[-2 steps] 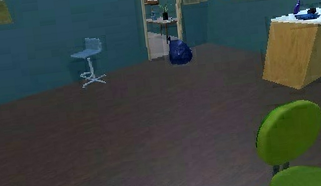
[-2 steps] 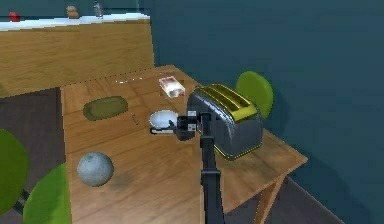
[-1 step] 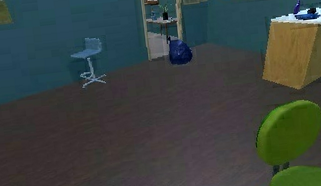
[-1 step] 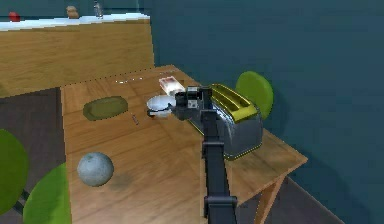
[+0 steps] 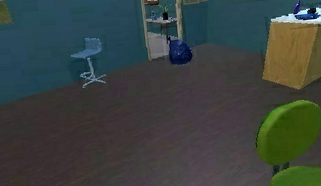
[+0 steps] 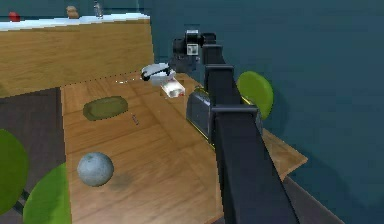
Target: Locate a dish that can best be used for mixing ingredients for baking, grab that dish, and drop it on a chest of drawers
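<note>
Our arm (image 6: 240, 150) spans the wooden tabletop (image 6: 150, 185) near a round grey object (image 6: 95, 168) (an olive oval (image 6: 105, 107) lies beyond). We cannot tell whether the jaws hold anything.

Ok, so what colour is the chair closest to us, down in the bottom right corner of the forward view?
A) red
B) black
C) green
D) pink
C: the chair at the forward view's bottom right has a bright green back and seat.
</note>
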You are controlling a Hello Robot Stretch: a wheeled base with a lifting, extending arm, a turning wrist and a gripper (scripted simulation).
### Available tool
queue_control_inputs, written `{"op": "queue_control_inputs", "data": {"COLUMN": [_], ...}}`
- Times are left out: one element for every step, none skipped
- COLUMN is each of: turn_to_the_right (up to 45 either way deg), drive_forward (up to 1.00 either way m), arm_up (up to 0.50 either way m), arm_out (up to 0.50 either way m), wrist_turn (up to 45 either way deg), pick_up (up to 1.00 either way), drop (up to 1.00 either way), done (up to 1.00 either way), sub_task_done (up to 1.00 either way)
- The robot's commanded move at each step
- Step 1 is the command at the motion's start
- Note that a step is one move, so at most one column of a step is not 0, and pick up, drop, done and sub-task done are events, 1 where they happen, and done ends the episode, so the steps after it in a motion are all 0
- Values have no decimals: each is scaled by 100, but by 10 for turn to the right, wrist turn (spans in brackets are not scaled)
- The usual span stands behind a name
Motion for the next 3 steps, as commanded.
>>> {"op": "queue_control_inputs", "data": {"turn_to_the_right": [0,0,0], "drive_forward": [0,0,0], "arm_up": [0,0,0], "arm_out": [0,0,0], "wrist_turn": [-450,-450,-60], "pick_up": [0,0,0], "drop": [0,0,0], "done": [0,0,0], "sub_task_done": [0,0,0]}}
